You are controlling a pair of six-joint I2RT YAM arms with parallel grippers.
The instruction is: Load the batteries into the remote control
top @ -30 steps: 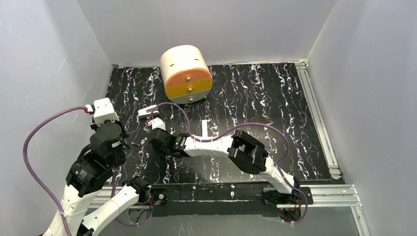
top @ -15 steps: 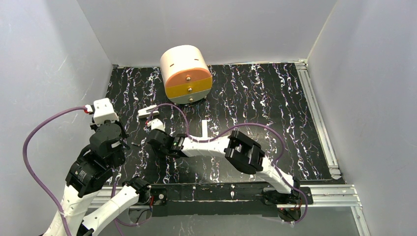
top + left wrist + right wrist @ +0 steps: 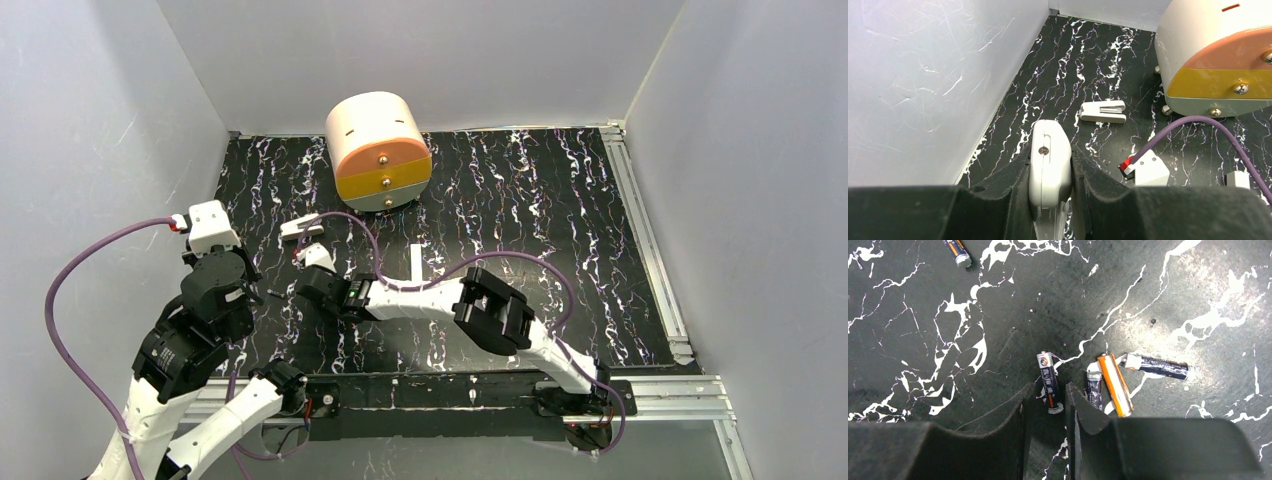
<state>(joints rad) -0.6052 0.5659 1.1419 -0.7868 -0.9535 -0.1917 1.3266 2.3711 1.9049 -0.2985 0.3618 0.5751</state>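
Smooth, probably plastic remote control [image 3: 1049,162]

The left gripper [image 3: 1050,159] clamps the white remote control [image 3: 1049,145] upright; just beyond the remote lies a small white ribbed piece [image 3: 1103,111], a cream-and-orange drum [image 3: 1208,50] farther right.

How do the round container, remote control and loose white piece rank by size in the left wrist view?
1. round container
2. remote control, near the camera, so rank unsure
3. loose white piece
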